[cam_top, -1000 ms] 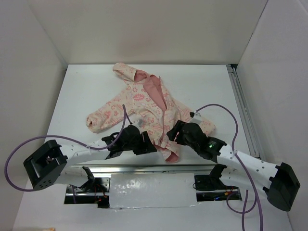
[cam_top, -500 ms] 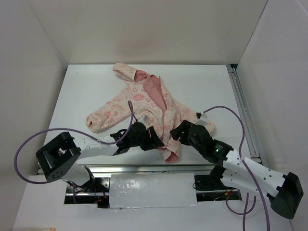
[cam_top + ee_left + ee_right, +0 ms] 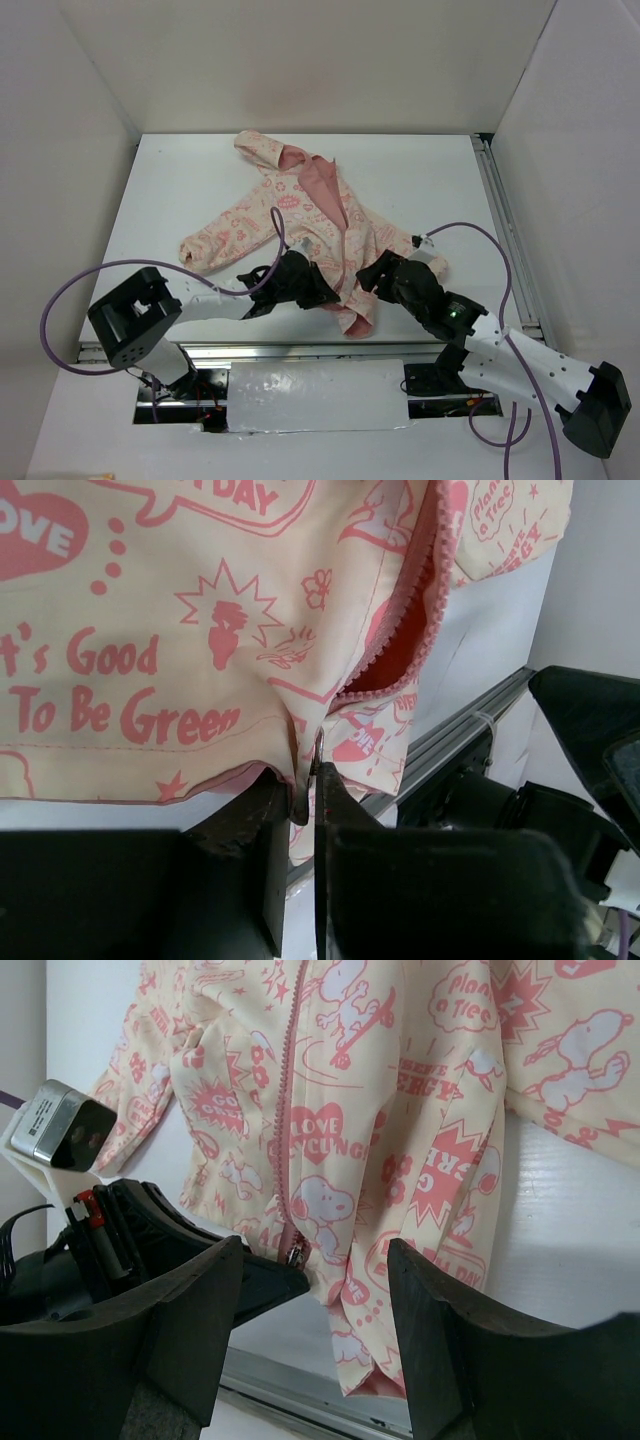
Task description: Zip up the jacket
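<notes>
The jacket (image 3: 300,215) lies flat on the white table, hood at the far side, hem toward me, front partly open showing pink lining. My left gripper (image 3: 322,292) is at the hem's left front edge; in the left wrist view its jaws (image 3: 310,790) are shut on a fold of the jacket (image 3: 180,630) hem beside the zipper. My right gripper (image 3: 372,278) hovers open just right of it. In the right wrist view the jacket (image 3: 400,1080) fills the frame and the zipper slider (image 3: 293,1252) sits at the hem between the open right gripper (image 3: 315,1300) fingers.
A metal rail (image 3: 300,350) runs along the table's near edge just below the hem, and another rail (image 3: 505,230) runs along the right side. White walls close in the back and sides. Purple cables (image 3: 465,232) loop above both arms.
My left gripper has moved right along the hem to the zipper's lower end. The right arm shifted slightly, its gripper staying near the hem.
</notes>
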Robot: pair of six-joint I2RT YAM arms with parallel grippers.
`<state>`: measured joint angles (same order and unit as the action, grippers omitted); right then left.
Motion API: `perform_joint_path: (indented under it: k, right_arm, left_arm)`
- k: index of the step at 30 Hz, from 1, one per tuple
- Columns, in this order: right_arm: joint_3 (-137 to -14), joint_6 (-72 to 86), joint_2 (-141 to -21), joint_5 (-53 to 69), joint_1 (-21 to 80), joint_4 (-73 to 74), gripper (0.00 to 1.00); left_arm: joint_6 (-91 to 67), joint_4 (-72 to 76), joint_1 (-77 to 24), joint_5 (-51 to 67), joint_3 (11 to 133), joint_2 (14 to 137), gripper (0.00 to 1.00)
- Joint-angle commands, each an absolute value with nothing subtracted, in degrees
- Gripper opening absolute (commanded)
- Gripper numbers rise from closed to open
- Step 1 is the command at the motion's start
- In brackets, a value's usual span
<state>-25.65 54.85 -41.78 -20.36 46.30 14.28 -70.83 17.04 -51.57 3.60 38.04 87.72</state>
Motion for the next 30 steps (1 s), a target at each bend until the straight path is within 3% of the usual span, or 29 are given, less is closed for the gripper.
perform_joint_path:
  k: [1,4,10,12,13,14,16,22,26,30]
  right_arm:
    - [-25.4,55.55,-41.04,-22.32,45.88,14.76,0.66]
    - [-25.49,56.07,-40.78,-23.03,45.79,15.38,0.66]
    - [-24.87,55.9,-40.34,-23.64,45.79,15.03,0.66]
    - [-25.05,55.46,-40.43,-23.47,45.79,15.12,0.66]
    - [-25.05,55.46,-40.52,-23.47,45.97,15.2,0.66]
    - [-25.22,55.55,-40.6,-23.55,45.88,15.38,0.66]
    - [-25.05,55.37,-40.87,-23.47,45.79,15.38,0.66]
    - [-25.14,54.76,-41.75,-22.68,45.88,14.41,0.66]
    - [-25.31,54.41,-42.63,-22.15,45.88,13.89,0.66]
    - [-25.4,54.32,-43.24,-21.97,45.7,13.36,0.66]
  left_arm:
    - [-70.14,19.69,-51.33,2.2,40.69,88.77,0.14]
    - [-68.91,18.9,-50.63,2.72,41.57,88.6,0.0]
    - [-62.24,18.29,-50.1,2.64,42.36,85.61,0.0]
    - [-60.39,15.4,-50.01,2.72,44.02,85.52,0.14]
    - [-59.77,14.77,-50.01,3.07,44.21,85.52,0.14]
    - [-58.9,15.11,-50.01,3.6,44.21,85.69,0.23]
    - [-58.1,16.25,-50.01,5.09,43.69,86.22,0.3]
    - [-56.87,16.7,-50.01,7.56,43.77,87.63,0.33]
    - [-55.64,17.92,-50.01,8.26,42.37,86.67,0.42]
    - [-55.81,18.11,-50.01,8.44,41.13,85.43,0.42]
